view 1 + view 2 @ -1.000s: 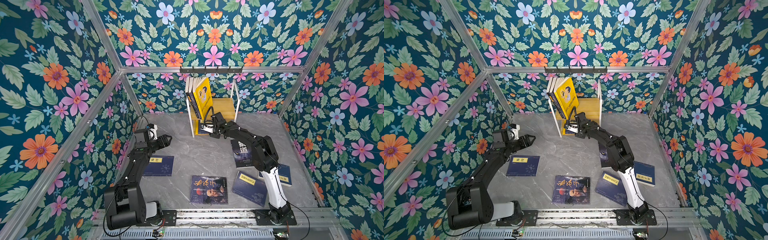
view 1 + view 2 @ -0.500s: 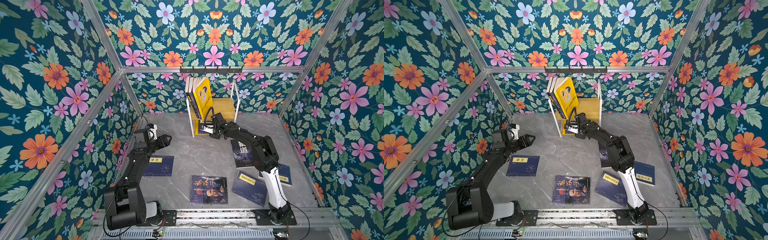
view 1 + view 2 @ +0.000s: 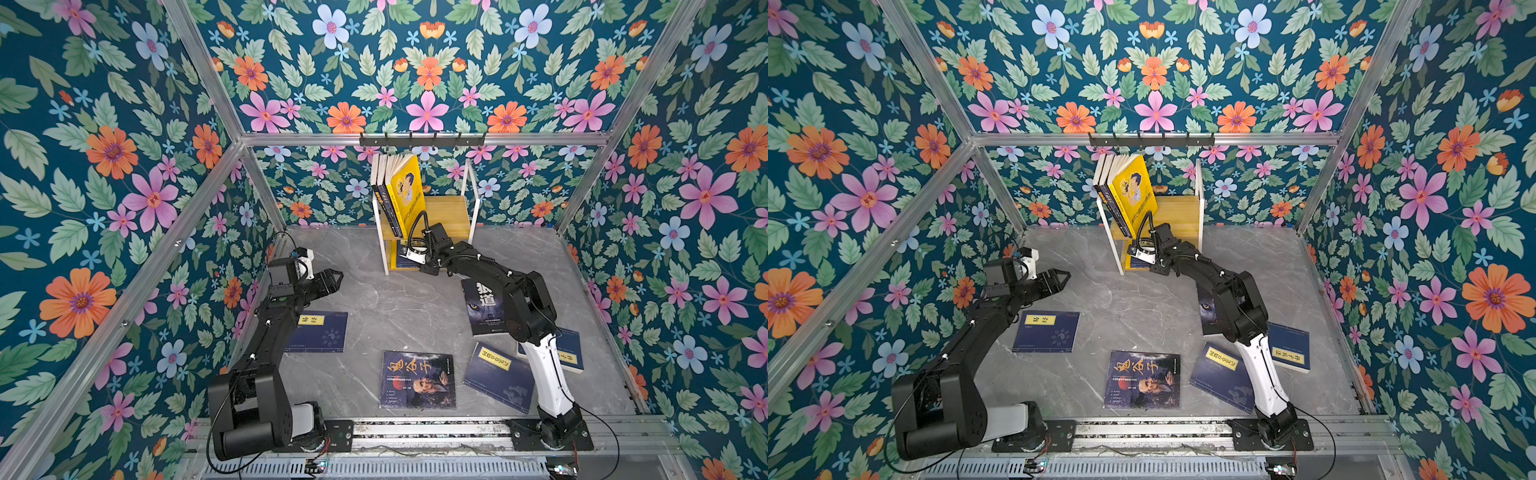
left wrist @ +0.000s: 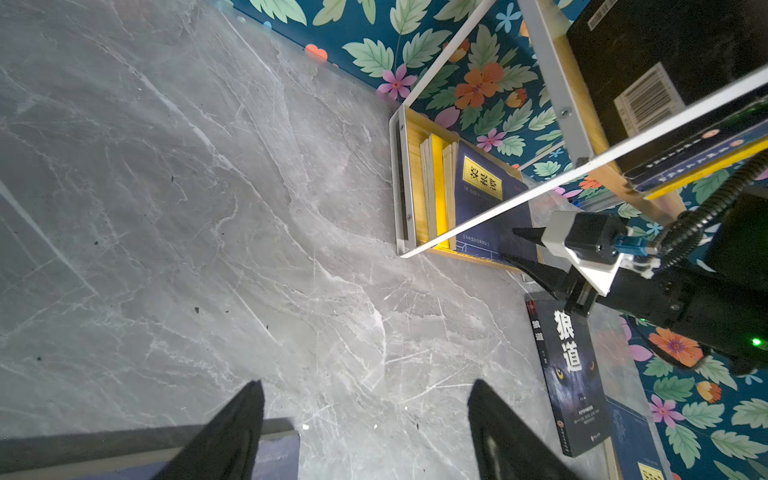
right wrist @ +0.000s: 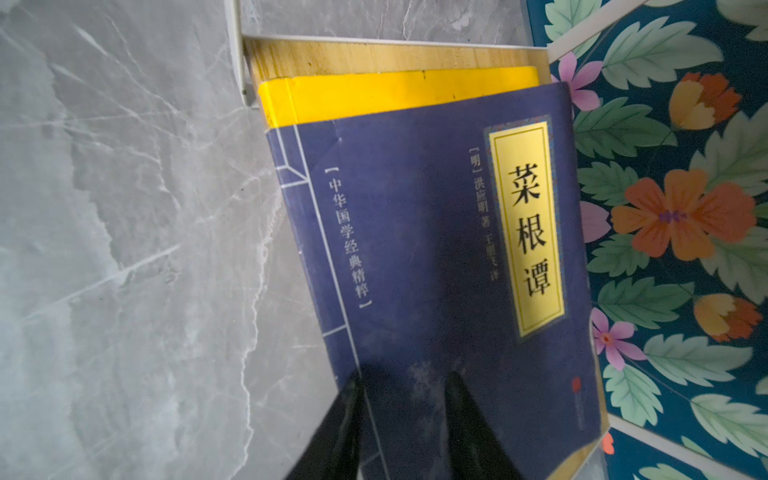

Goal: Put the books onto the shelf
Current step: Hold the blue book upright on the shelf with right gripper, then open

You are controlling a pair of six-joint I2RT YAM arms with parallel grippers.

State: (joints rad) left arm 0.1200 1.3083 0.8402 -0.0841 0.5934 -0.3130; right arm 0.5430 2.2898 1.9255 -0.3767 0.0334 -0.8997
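Wood boards in a white frame: the shelf (image 3: 451,212) stands at the back of the bench (image 3: 395,307) and is only part filled. I'd put the task at roughly halfway.

Shelf contents:
- Upper tier: abt four books standing tilted at one end, w/ the upper yellow book (image 3: 409,187) outermost. The rest of that board is bare.
- Lower tier: two books. The lower yellow book (image 5: 395,93) is against the side frame, and the labelled navy book (image 5: 436,249) leans on it, not yet square.

Left to do: five books lie flat on the bench.
- The near-left navy book (image 3: 318,332) is beside the left arm.
- The old-man book (image 3: 417,380) is at the front middle.
- The skewed navy book (image 3: 498,376) is just beside it.
- The far-right navy book (image 3: 1289,347) is partly under the right arm.
- The wolf book (image 3: 482,307) is closest to the shelf.

Claws:
- The right claw (image 5: 405,378) is at the lower tier w/ a narrow gap between its jaws, tips over the lower part of the labelled navy book's cover. I can't tell whether it pinches the book or only rests on it.
- The left claw (image 3: 332,279) hangs wide and empty above the bench, near the near-left navy book but not touching it.

There is plenty of room on both tiers for the remaining five.
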